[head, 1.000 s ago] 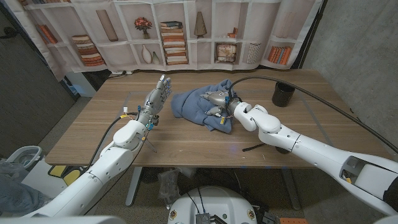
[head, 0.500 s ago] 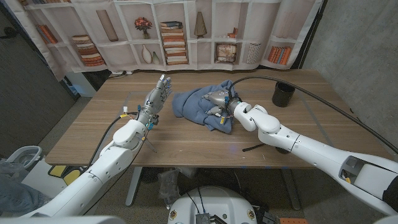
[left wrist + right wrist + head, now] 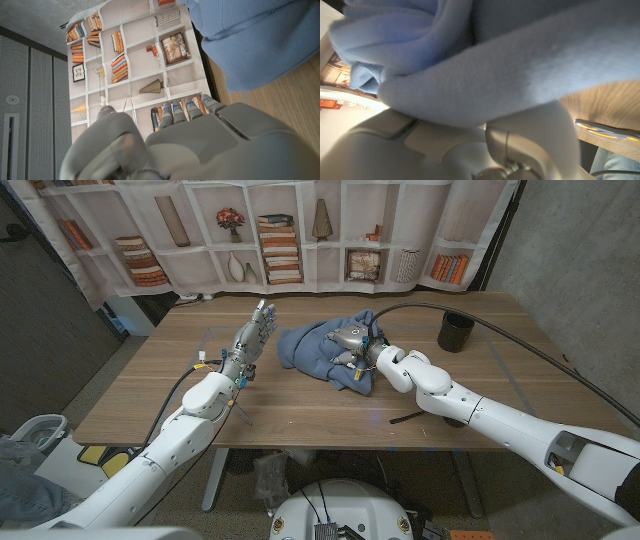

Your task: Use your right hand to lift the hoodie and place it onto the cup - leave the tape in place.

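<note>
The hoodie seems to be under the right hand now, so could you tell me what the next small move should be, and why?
Probably close the fingers and lift. The right hand sits on the blue hoodie, with cloth draped over it in the right wrist view, while the hoodie lies on the table. The black cup stands apart to the hand's right, so the lift should then carry that way.
</note>
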Tool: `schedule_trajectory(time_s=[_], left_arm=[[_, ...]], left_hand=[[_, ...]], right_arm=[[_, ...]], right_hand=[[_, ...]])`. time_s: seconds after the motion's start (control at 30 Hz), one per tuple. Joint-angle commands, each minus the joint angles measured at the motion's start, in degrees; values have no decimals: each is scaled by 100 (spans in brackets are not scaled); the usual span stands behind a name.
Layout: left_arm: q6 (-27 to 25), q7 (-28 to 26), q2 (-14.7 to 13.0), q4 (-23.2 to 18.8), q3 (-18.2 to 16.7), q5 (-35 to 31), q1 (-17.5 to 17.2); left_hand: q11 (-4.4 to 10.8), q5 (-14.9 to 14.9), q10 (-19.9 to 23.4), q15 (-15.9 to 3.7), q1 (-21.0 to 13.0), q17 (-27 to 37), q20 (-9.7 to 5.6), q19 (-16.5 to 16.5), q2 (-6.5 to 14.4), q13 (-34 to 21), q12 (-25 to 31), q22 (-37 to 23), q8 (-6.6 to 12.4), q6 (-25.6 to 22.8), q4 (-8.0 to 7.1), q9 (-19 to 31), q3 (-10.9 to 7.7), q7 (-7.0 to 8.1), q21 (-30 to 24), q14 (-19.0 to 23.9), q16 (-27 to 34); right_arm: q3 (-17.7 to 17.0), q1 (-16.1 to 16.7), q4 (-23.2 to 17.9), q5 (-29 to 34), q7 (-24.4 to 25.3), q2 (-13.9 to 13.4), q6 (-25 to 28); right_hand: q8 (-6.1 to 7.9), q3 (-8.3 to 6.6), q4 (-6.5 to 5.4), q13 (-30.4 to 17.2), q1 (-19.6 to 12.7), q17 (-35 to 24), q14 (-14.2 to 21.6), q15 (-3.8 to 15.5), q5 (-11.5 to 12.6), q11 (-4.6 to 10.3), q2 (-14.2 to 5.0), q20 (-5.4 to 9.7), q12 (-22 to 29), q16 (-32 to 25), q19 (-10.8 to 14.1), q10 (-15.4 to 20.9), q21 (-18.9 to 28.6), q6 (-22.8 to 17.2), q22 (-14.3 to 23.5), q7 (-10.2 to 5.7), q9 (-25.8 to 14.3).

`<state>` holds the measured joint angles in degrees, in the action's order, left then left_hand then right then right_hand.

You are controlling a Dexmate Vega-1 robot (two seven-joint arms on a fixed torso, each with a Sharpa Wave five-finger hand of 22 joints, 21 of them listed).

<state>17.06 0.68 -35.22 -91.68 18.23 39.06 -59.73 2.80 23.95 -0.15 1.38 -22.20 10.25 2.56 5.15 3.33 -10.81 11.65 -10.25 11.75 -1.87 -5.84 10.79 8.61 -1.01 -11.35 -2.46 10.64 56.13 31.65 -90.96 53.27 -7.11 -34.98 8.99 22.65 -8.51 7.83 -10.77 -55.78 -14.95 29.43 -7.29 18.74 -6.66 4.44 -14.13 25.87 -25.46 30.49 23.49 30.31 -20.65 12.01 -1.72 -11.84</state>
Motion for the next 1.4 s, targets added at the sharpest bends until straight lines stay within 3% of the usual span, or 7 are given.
schedule_trajectory(time_s=[0.03, 0.23, 0.33, 0.73, 1.1, 1.23, 1.4], left_arm=[[2, -4, 20, 12, 14, 0, 6], [25, 13, 31, 26, 21, -4, 17], [30, 16, 36, 27, 21, 1, 18], [56, 32, 44, 33, 19, 15, -2], [62, 2, 6, -32, -15, 23, -81], [57, -12, -14, -71, -27, 18, -104], [36, -25, -35, -115, -36, 18, -119]], left_hand=[[52, 3, 11, 21, -37, 34, 33, 20, 36, -7, 3, -22, -15, -19, -13, 11, 46, 39, -10, 14, 28], [49, 2, 12, 19, -39, 35, 32, 17, 39, -7, 3, -22, -14, -22, -14, 11, 55, 41, -13, 14, 28], [46, 2, 8, 10, -41, 35, 35, 20, 41, -7, 1, -22, -13, -26, -14, 11, 60, 41, -12, 12, 27], [60, 0, 11, 11, -47, 36, 37, 18, 49, -8, 2, -23, -14, -28, -16, 12, 80, 39, -15, 9, 25], [45, -1, 12, 8, -53, 36, 35, 13, 55, -8, 1, -23, -12, -36, -18, 12, 96, 40, -18, 15, 27], [36, -2, 15, 8, -56, 36, 36, 10, 59, -9, 2, -23, -13, -36, -18, 12, 104, 41, -20, 19, 29], [49, -3, 22, 5, -59, 36, 35, 10, 62, -9, 5, -23, -14, -35, -19, 12, 111, 41, -20, 18, 28]], right_arm=[[-49, 49, -2, -93, 337, -41, -166], [-133, 108, -67, -155, 572, -89, -272], [-156, 121, -83, -171, 599, -94, -289], [-204, 159, -127, -160, 710, -110, -369], [-210, 187, -41, -113, 993, -46, -413], [-228, 222, -45, -106, 1131, -37, -410], [-258, 253, -108, -115, 1173, -57, -399]], right_hand=[[400, -62, 86, -186, -1202, -1213, 2384, 2084, -167, 1561, -961, 2646, 41, -178, 1828, 2140, 835, -1262, 1048, -1026, -820], [916, 29, 52, -644, -1678, -1962, 2713, 2085, -509, 1606, -963, 2649, 63, -449, 1731, 2584, 1763, -1493, 1529, -1004, -1474], [1073, 59, 44, -930, -1836, -2265, 2790, 2082, -590, 1655, -948, 2652, 75, -507, 1628, 2720, 2216, -1576, 1733, -1005, -1685], [1200, -6, 26, -2009, -2242, -3052, 3074, 2057, -742, 1684, -955, 2665, -147, -357, 1078, 2943, 3797, -1780, 1992, -998, -1786], [1371, -119, 52, -2188, -2468, -3346, 3333, 2063, -771, 1592, -1007, 2687, -261, -396, 1084, 3245, 4200, -2162, 1869, -919, -1785], [1489, -107, 37, -2313, -2510, -3608, 3506, 2062, -800, 1406, -1013, 2706, -200, -542, 1159, 3565, 4353, -2288, 1792, -867, -1858], [1547, -74, 25, -2406, -2526, -3781, 3583, 2047, -814, 1410, -1006, 2705, -200, -610, 1238, 3621, 4449, -2386, 1735, -834, -1856]])
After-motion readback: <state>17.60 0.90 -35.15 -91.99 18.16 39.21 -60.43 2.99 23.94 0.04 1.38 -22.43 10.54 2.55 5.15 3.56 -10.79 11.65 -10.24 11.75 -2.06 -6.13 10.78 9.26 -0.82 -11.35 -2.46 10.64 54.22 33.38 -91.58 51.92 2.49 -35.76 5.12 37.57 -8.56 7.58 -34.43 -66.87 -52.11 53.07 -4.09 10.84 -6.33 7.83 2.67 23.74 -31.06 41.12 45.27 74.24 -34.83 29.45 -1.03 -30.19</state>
